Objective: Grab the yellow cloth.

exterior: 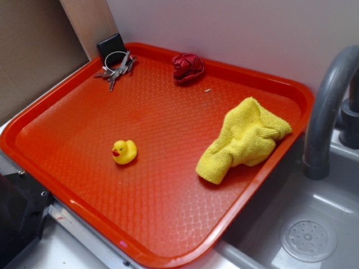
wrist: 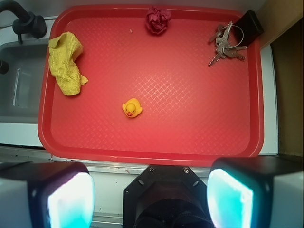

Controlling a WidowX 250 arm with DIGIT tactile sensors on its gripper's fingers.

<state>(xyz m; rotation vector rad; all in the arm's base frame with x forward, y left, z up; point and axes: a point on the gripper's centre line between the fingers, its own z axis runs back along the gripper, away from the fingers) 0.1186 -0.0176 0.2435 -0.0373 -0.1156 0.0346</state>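
Observation:
The yellow cloth point(exterior: 245, 138) lies crumpled on the right side of the red tray point(exterior: 67, 185), near its right rim. In the wrist view the cloth point(wrist: 65, 64) is at the tray's upper left corner. My gripper point(wrist: 151, 194) is open and empty, high above the tray's near edge, far from the cloth. Its two pads point(wrist: 71, 199) stand wide apart. The gripper does not show in the exterior view.
A small yellow rubber duck point(exterior: 124, 151) sits mid-tray. A dark red fabric ball point(exterior: 187, 68) lies at the far rim. A bunch of keys point(exterior: 115, 69) and a black block point(exterior: 111, 48) sit at the far left corner. A grey tap point(exterior: 325, 106) and sink point(exterior: 314, 235) are right of the tray.

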